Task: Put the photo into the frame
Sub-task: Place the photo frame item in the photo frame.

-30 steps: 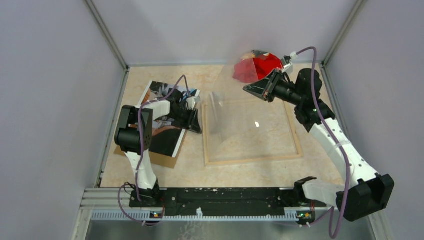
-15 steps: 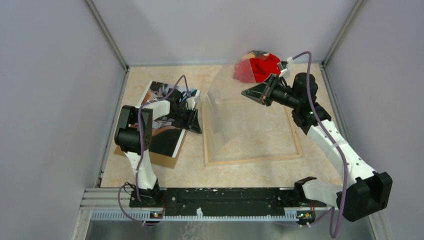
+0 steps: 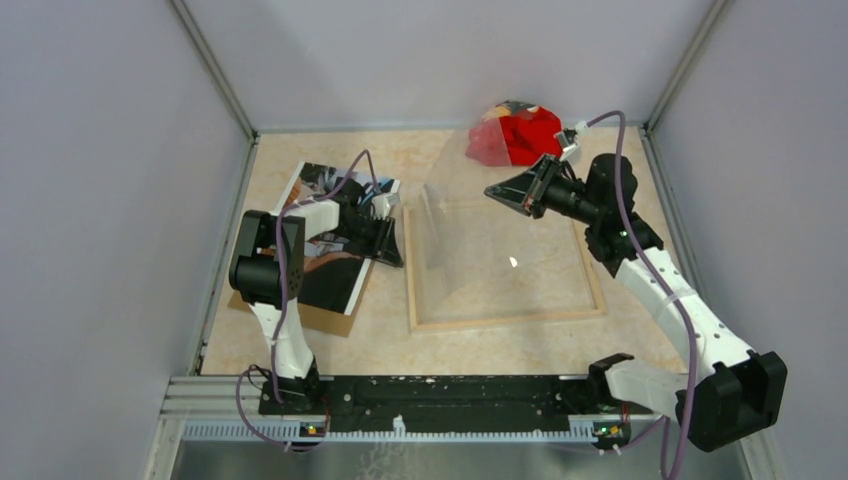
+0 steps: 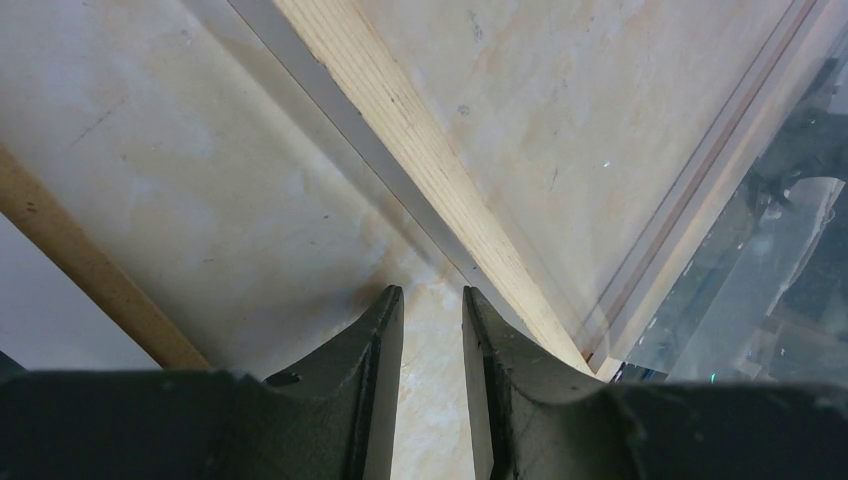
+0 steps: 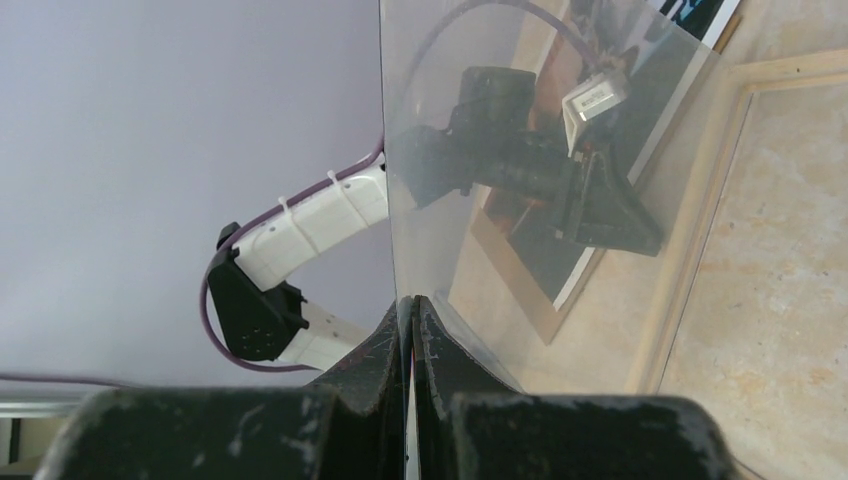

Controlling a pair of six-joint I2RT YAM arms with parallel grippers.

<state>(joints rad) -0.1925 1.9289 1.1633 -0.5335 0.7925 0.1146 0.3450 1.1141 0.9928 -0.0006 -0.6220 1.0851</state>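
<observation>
The frame (image 3: 500,318) lies at the table's centre with its light wood back up. A clear pane (image 3: 470,240) stands tilted over it, its low edge near the left rail and its far right edge raised. My right gripper (image 3: 492,190) is shut on that raised edge; in the right wrist view the pane (image 5: 480,120) rises from the closed fingertips of the right gripper (image 5: 409,300). The photo (image 3: 330,275) lies picture up on a brown board (image 3: 320,320) at the left. My left gripper (image 3: 398,235) sits low beside the frame's left rail (image 4: 420,150). It is open (image 4: 432,292), with only bare table between its fingers.
A red crumpled object (image 3: 515,135) lies at the back right, just beyond the right wrist. Grey walls close in the table on three sides. The left arm stretches across the photo's middle.
My right gripper has drawn slightly nearer and lower with the pane's edge, so the pane leans a little flatter. The left arm has not moved.
</observation>
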